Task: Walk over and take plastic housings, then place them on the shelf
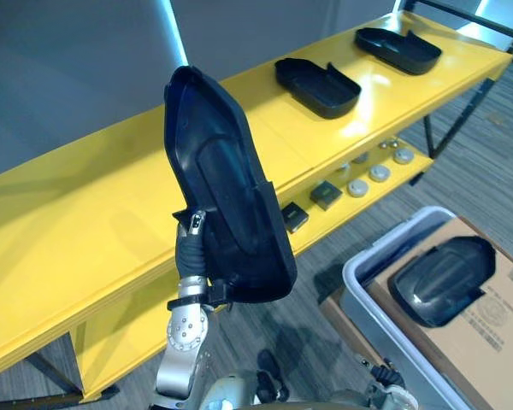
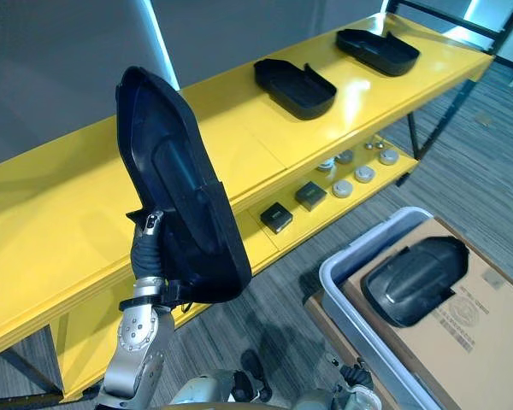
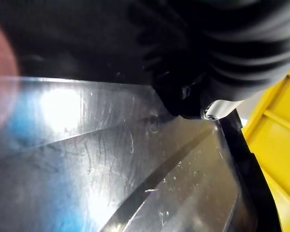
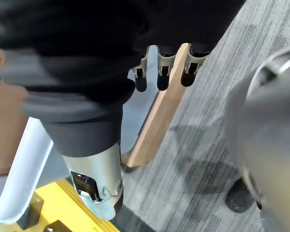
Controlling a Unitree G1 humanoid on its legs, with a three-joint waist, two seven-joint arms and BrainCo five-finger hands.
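Observation:
My left hand [image 1: 191, 246] holds a black plastic housing [image 1: 227, 196] upright, its hollow side facing me, in front of the yellow shelf's top board [image 1: 85, 222]. The thumb presses on the housing's left edge and the fingers are hidden behind it. The left wrist view shows the housing's glossy inner face [image 3: 135, 169] close up. Two more housings [image 1: 316, 85] [image 1: 398, 49] lie on the shelf's top board, further right. Another housing [image 1: 440, 278] rests on cardboard in a grey bin [image 1: 359, 282]. My right hand [image 4: 162, 77] hangs over the carpet with straight fingers and holds nothing.
The lower shelf board carries two small black blocks [image 1: 326, 195] and several round silver parts [image 1: 379, 173]. The cardboard sheet [image 1: 487, 333] covers the bin at lower right. A wooden strip [image 4: 157, 113] lies on the carpet beside the bin.

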